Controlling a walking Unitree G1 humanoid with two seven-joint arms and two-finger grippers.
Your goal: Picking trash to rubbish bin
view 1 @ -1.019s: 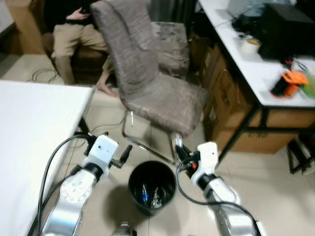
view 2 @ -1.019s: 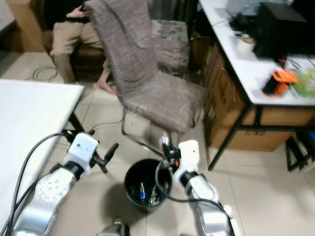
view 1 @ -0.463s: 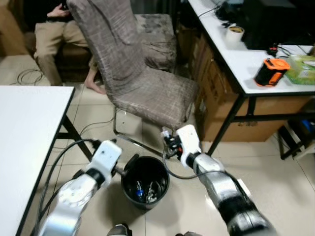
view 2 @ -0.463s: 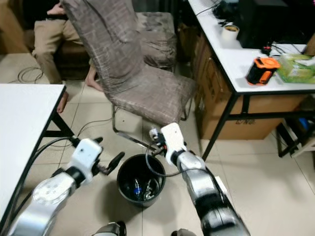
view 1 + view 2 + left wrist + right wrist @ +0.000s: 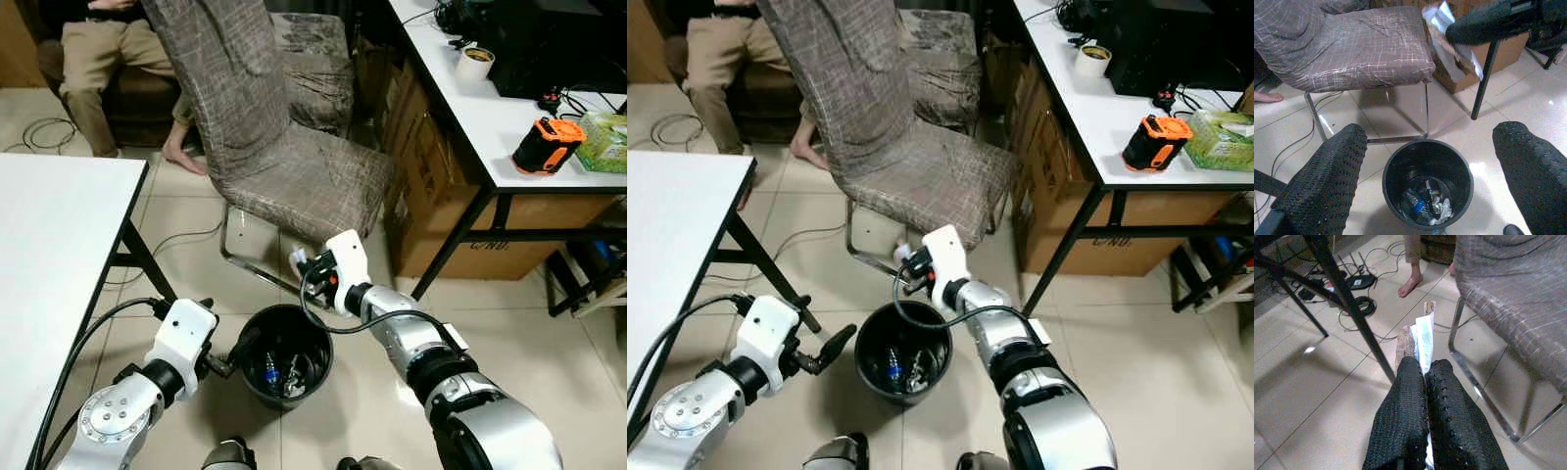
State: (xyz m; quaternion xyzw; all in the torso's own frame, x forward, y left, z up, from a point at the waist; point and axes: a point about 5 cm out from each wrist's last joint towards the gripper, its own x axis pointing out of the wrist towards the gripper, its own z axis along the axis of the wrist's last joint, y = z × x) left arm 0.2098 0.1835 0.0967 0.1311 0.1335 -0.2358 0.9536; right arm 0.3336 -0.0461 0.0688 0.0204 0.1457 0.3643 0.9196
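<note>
A black round rubbish bin (image 5: 326,343) stands on the tiled floor and holds several pieces of trash. My right gripper (image 5: 302,262) hovers over the bin's far rim, in front of the chair. It is shut on a crumpled white and brown wrapper (image 5: 1420,338), which sticks out past the fingertips (image 5: 1405,369). The left wrist view also catches that wrapper (image 5: 1442,22). My left gripper (image 5: 235,348) sits low at the bin's left side and is open with nothing in it. Its two fingers (image 5: 1332,176) frame the bin (image 5: 1396,161).
A chair (image 5: 284,157) draped in grey-brown fabric stands just behind the bin. A white table (image 5: 49,255) is on the left. On the right is a desk (image 5: 490,127) with an orange object (image 5: 547,145) and cardboard boxes beneath. A person (image 5: 93,49) sits at the back left.
The camera has shifted. My right gripper, still holding the wrapper, has moved from the bin's right side to over its far rim. My left gripper stays beside the bin.
</note>
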